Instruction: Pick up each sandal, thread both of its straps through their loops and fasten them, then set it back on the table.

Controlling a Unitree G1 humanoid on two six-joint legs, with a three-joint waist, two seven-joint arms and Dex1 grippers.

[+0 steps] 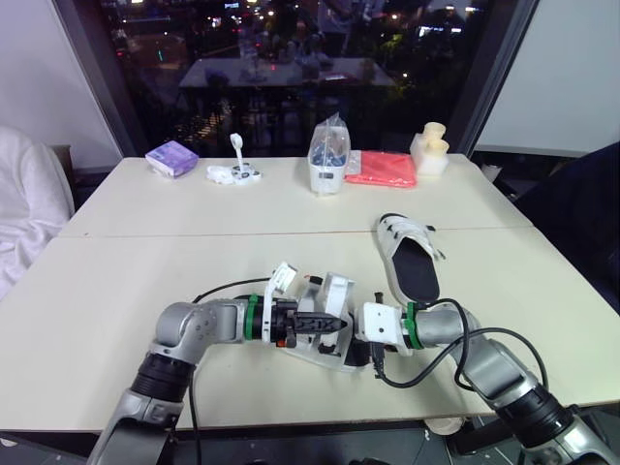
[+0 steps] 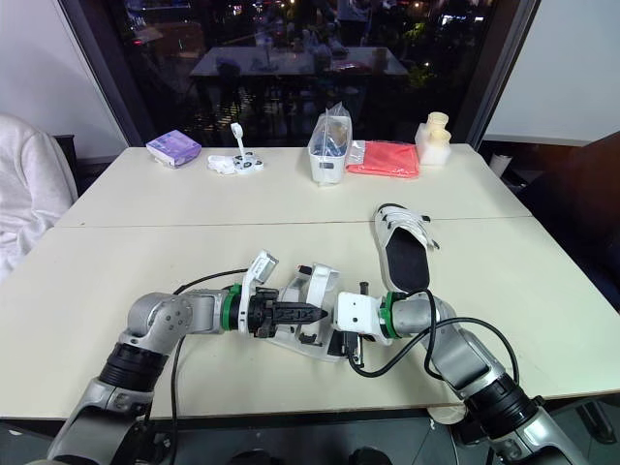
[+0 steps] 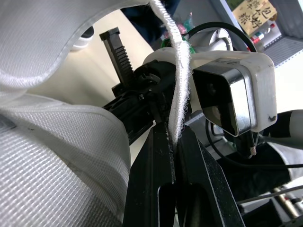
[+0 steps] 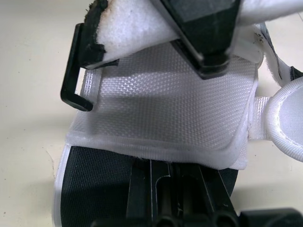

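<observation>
Got the near sandal point(image 1: 334, 294) sitting at the front edge of the table point(image 1: 145, 281) between both hands, with the left hand point(image 1: 339, 325) clamped on its white strap point(image 3: 177, 71) — soft, floppy, light, so best pinched near the tip. Can't tell the right hand point(image 1: 356, 351)'s grip — tucked in close against the sandal.

A white sandal point(image 2: 318, 283) with black footbed lies near the table's point(image 2: 145, 252) front edge, its twin point(image 2: 405, 257) farther back right

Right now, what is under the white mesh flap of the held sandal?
The black footbed and the right gripper run under the mesh flap; what the gripper grips there is covered.
</observation>
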